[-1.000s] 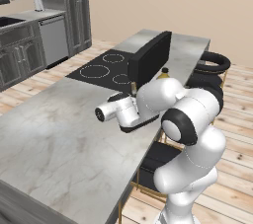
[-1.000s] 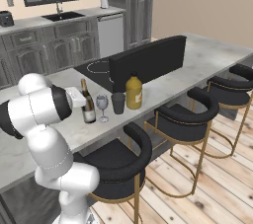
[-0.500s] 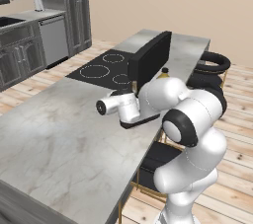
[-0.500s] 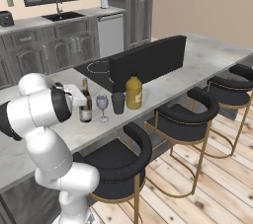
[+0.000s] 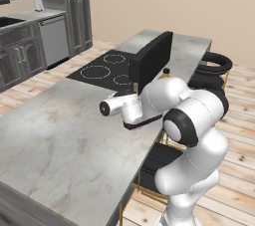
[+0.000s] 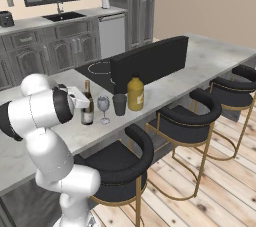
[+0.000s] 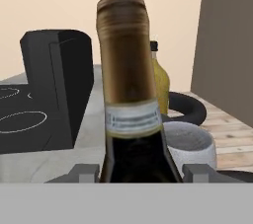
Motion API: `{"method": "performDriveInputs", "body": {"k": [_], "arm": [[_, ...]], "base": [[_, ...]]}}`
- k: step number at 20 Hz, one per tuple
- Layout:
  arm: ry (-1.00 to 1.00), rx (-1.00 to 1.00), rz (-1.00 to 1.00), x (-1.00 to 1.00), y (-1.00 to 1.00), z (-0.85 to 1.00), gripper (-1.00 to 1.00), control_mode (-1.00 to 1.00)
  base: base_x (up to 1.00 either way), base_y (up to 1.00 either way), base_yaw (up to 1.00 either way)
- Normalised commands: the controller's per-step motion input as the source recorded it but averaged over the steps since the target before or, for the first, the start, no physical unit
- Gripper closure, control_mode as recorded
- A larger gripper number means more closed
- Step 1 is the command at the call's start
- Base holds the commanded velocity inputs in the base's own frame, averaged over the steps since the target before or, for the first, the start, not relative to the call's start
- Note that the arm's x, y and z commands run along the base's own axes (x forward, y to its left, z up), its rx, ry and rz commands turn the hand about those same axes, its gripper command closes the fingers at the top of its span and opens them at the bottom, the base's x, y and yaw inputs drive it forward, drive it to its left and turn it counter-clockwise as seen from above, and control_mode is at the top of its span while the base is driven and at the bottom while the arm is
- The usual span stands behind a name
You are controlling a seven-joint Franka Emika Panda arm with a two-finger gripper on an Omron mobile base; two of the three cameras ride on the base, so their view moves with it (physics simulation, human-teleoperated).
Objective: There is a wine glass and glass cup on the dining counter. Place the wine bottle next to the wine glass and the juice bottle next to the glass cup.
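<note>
The hand [image 7: 141,171] is clenched on the slim dark wine bottle with the gold top [image 6: 87,105], which stands on the long grey-white marble surface [image 6: 165,83]. Just at its 3 o'clock in the right base view stand the small clear stemmed wine glass [image 6: 103,108], the dark grey tumbler [image 6: 119,104] and the squat yellow juice bottle [image 6: 135,93]. A big black box [image 6: 150,62] stands close behind them. Black round stools [image 6: 192,115] crowd the near edge.

Kitchen: cooktop [image 5: 102,70], sink [image 6: 62,16], cabinets [image 6: 50,53].
</note>
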Motion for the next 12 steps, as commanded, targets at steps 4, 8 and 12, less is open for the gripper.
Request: {"method": "performDriveInputs", "body": {"k": [4, 8, 12], "arm": [[-0.06, 0.02, 0.0, 0.0, 0.0, -0.42, 1.0, -1.0], [-0.11, 0.02, 0.0, 0.0, 0.0, -0.36, 1.0, -1.0], [-0.12, 0.03, 0.0, -0.02, 0.0, -0.36, 1.0, -1.0]], "base": [[0.0, 0.0, 0.0], [0.0, 0.0, 0.0], [0.0, 0.0, 0.0]]}}
